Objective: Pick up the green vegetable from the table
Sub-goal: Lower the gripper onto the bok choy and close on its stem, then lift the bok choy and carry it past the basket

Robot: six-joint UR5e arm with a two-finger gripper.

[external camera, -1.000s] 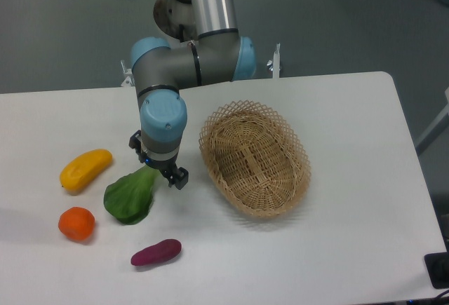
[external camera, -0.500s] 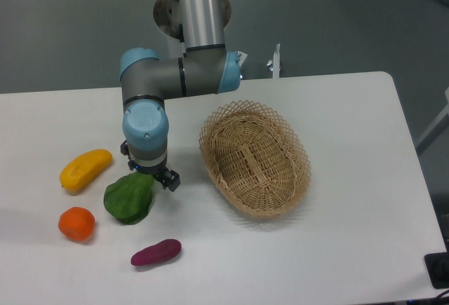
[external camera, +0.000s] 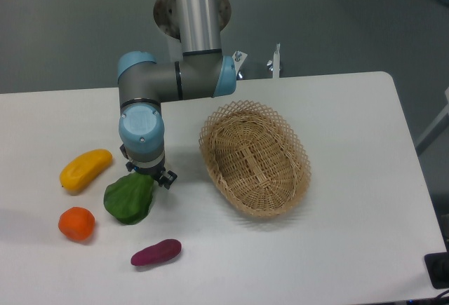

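The white surface [external camera: 351, 109] carried everything. The UR5e arm [external camera: 196, 24] came down from the top of the view, bent at a grey elbow and pointed its wrist straight down. Right of the wrist lay the wicker basket [external camera: 254, 158]. The green vegetable [external camera: 129, 197] lay flat on the surface left of the basket, its upper end under the gripper [external camera: 147, 176]. Whether the fingers were spread or pinching it could not be told. Left of the basket, around the vegetable, lay a yellow vegetable [external camera: 85, 170], an orange fruit [external camera: 76, 224] and a purple sweet potato [external camera: 156, 252].

Dark green vegetable [external camera: 129, 199], white table [external camera: 351, 249], tool [external camera: 149, 177] seemingly black.
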